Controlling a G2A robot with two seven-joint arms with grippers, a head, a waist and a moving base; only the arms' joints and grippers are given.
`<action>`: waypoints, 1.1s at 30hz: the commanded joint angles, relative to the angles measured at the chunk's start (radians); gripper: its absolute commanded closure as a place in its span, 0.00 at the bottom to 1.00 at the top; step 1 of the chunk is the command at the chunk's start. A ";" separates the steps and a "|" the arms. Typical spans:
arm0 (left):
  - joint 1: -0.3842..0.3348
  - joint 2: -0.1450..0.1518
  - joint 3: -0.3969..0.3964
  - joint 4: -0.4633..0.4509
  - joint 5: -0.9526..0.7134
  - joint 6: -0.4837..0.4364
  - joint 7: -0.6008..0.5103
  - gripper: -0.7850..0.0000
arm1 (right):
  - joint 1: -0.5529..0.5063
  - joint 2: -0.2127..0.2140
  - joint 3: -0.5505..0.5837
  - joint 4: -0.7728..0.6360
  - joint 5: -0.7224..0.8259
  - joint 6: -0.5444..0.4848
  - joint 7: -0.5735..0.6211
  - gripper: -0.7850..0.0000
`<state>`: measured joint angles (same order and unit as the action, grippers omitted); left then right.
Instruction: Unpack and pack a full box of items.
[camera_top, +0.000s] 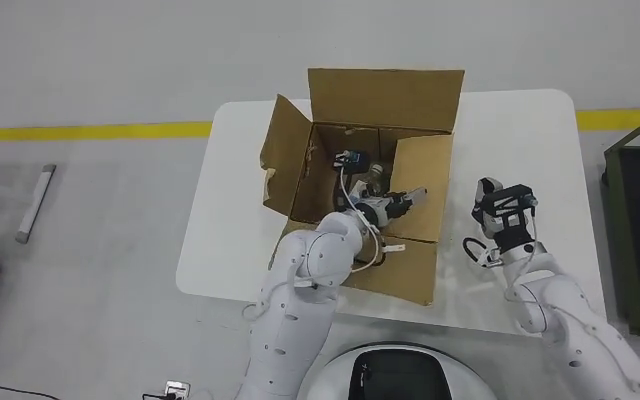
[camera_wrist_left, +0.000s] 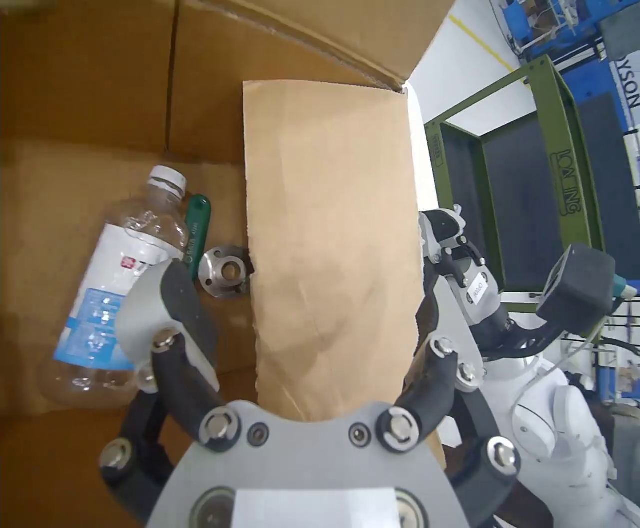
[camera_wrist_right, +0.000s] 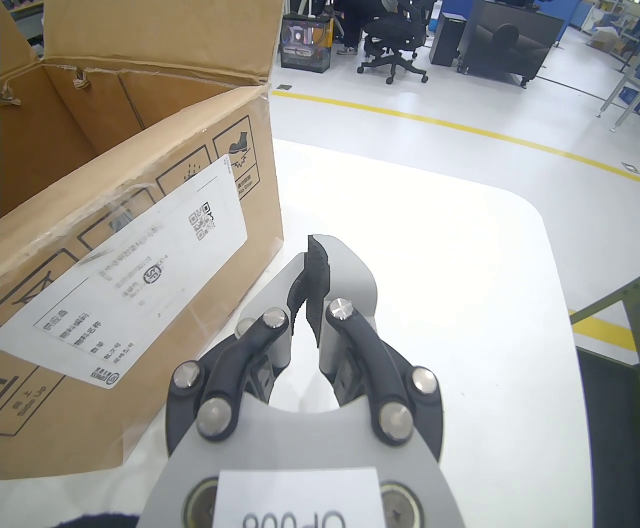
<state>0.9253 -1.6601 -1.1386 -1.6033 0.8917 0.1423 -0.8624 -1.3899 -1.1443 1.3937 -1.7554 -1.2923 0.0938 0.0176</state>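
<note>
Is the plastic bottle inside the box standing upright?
No, the plastic bottle lies on its side on the floor of the cardboard box, beside a metal flange.

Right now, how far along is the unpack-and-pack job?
Done: the box stands partly open, its right flap still folded in. In hand: nothing gripped. The left gripper is open over the box, astride a side flap; the right gripper is shut, empty, over the table. Left: the bottle, green-handled tool and metal flange lie in the box, not yet unpacked, so nearly everything remains.
</note>
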 joint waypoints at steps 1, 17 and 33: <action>-0.006 0.002 -0.004 0.009 -0.003 0.005 0.001 0.00 | 0.001 -0.002 -0.004 0.000 -0.003 -0.008 0.003 1.00; -0.004 0.001 -0.009 0.034 -0.201 0.104 -0.035 0.00 | 0.019 -0.016 -0.031 0.018 -0.020 -0.040 0.015 1.00; -0.068 0.007 0.001 -0.024 -0.272 0.102 0.018 0.00 | 0.049 -0.042 0.046 -0.011 0.172 0.146 0.031 0.51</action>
<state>0.8697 -1.6551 -1.1471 -1.6205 0.5886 0.2615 -0.8409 -1.3436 -1.1838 1.4274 -1.7603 -1.1575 0.2163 0.0368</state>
